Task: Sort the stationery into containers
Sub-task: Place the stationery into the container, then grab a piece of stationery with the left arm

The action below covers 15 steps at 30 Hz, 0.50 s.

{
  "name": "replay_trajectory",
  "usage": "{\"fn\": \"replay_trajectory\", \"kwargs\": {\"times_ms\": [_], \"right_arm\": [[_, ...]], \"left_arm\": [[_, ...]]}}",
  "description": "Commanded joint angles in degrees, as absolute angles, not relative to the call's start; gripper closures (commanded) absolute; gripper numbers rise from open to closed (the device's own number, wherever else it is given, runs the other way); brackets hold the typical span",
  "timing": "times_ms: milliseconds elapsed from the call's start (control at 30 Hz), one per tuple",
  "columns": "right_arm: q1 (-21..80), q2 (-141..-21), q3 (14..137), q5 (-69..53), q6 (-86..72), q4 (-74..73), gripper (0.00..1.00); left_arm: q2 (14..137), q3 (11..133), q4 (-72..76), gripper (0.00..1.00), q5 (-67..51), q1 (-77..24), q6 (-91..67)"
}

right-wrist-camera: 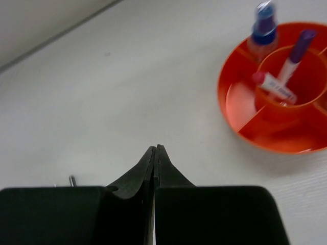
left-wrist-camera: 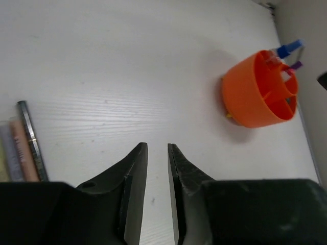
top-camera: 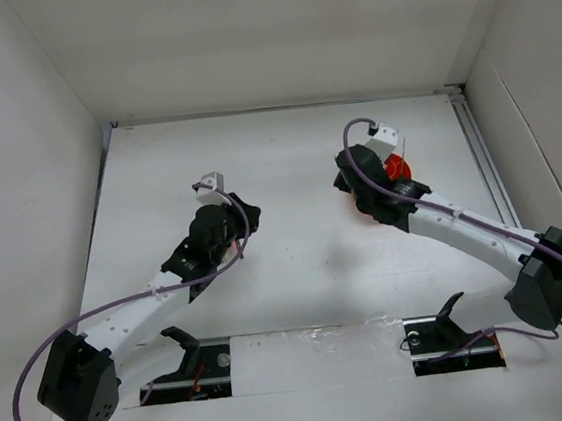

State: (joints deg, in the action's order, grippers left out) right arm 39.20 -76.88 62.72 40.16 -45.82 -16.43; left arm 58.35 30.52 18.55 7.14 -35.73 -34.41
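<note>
Closed right gripper (right-wrist-camera: 155, 152); purple marker (right-wrist-camera: 294, 58) leans cap-up in orange tub (right-wrist-camera: 240, 104).

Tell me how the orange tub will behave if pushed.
The tub looks like thin plastic, so it is probably light; on the smooth table it would likely slide rather than resist. It is wide and low, so tipping seems unlikely. The bottle and pen stand loosely in its compartments and may rattle or lean.
</note>
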Motion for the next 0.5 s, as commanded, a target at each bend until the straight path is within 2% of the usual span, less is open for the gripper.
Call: {"fn": "replay_trajectory", "kwargs": {"times_ms": [0, 233, 467], "right_arm": [[42.53, -76.90, 61.26, 34.98, -43.86, -11.16, 1.00], [46.41, -76.38, 60.65, 30.16, -43.86, -9.68, 1.00], [46.41, -76.38, 60.64, 29.53, -43.86, -9.67, 1.00]], "left_arm": [[59.41, 33.66, 10.74, 0.81, 13.51, -34.28, -36.56], [64.42, 34.18, 4.22, 0.79, 17.23, -34.28, -41.04], [73.12, 39.46, -2.10, 0.88, 20.90, -34.28, -42.09]]}}
